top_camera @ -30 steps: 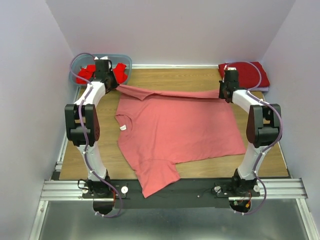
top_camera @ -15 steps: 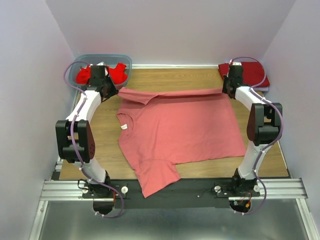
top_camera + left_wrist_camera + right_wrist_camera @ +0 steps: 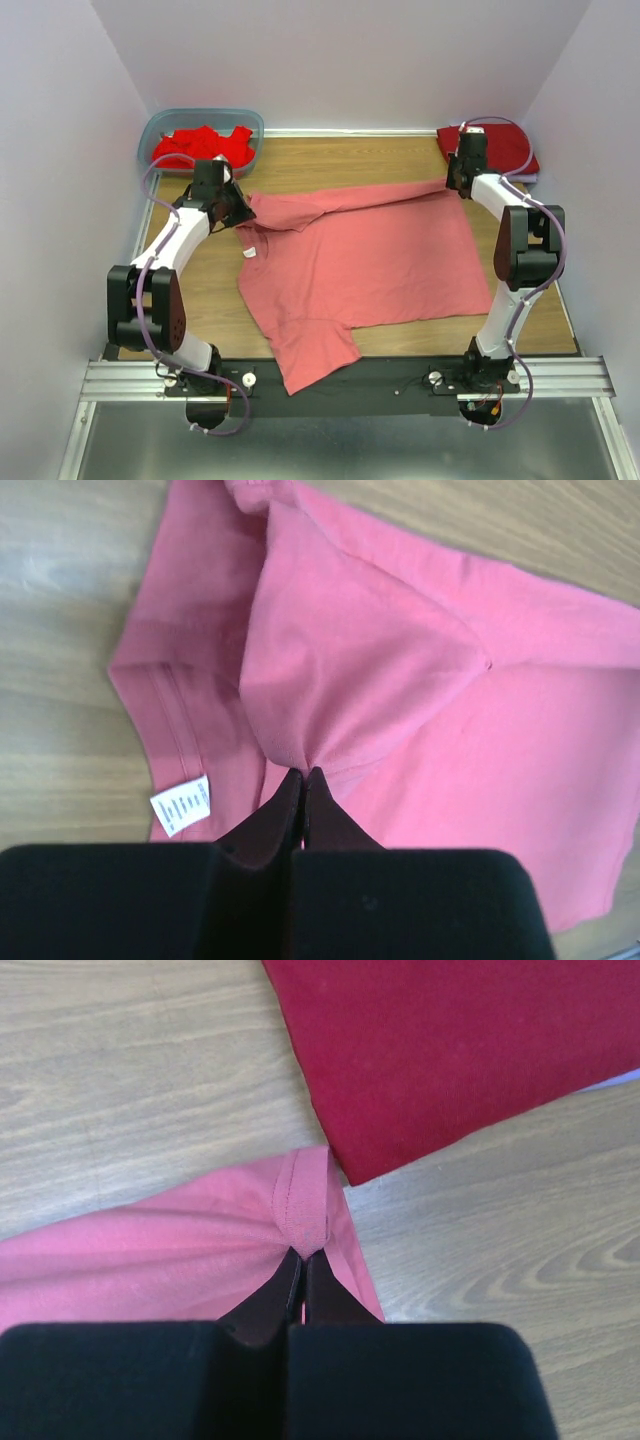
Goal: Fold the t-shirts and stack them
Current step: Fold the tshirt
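Plainly, left end effector (image 3: 303,772) and right end effector (image 3: 303,1253) clench the salmon-pink cotton t-shirt (image 3: 370,260) — fold hiding cloth beneath, collar leftward.

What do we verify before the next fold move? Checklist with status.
1. Left claw shut on the salmon-pink t-shirt: ok.
2. Right claw shut on its hem: ok.
3. Held edge level between claws: not ok, slanted, left end nearer.
4. Whole shirt on the table: not ok, one sleeve overhangs the near edge.
5. Hem apart from the folded crimson t-shirt: cannot tell, they lie very close.
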You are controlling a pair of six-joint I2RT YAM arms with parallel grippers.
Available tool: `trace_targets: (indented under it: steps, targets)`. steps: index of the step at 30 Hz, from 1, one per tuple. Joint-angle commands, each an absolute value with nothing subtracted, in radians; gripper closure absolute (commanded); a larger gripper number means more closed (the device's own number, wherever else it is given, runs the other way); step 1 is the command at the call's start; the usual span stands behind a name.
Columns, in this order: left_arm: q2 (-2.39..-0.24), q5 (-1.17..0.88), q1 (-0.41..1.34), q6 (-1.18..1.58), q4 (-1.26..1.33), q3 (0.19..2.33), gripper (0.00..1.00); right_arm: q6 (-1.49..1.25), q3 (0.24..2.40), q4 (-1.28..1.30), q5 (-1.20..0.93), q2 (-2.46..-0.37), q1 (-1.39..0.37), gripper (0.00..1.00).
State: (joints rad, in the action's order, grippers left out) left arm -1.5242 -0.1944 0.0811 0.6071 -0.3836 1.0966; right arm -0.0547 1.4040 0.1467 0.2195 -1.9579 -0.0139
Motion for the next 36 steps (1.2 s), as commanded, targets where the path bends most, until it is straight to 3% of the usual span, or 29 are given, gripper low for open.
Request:
trace_targets:
  steps: [1,15,24,36]
  targets:
    - [-1.451,-0.264,0.077,0.646,-0.365,1.032,1.00,-0.052,1.382,0.143,0.250,-1.954,-0.005,0.99]
    - [-1.373,-0.270,0.074,0.644,-0.437,1.088,1.00,-0.057,1.373,0.169,0.270,-1.930,-0.003,0.98]
    - [-1.342,-0.285,0.074,0.644,-0.410,0.956,1.00,-0.089,1.307,0.210,0.275,-1.914,-0.005,0.98]
    - [-1.371,-0.275,0.072,0.618,-0.393,0.933,1.00,-0.100,1.319,0.267,0.319,-1.957,-0.003,0.95]
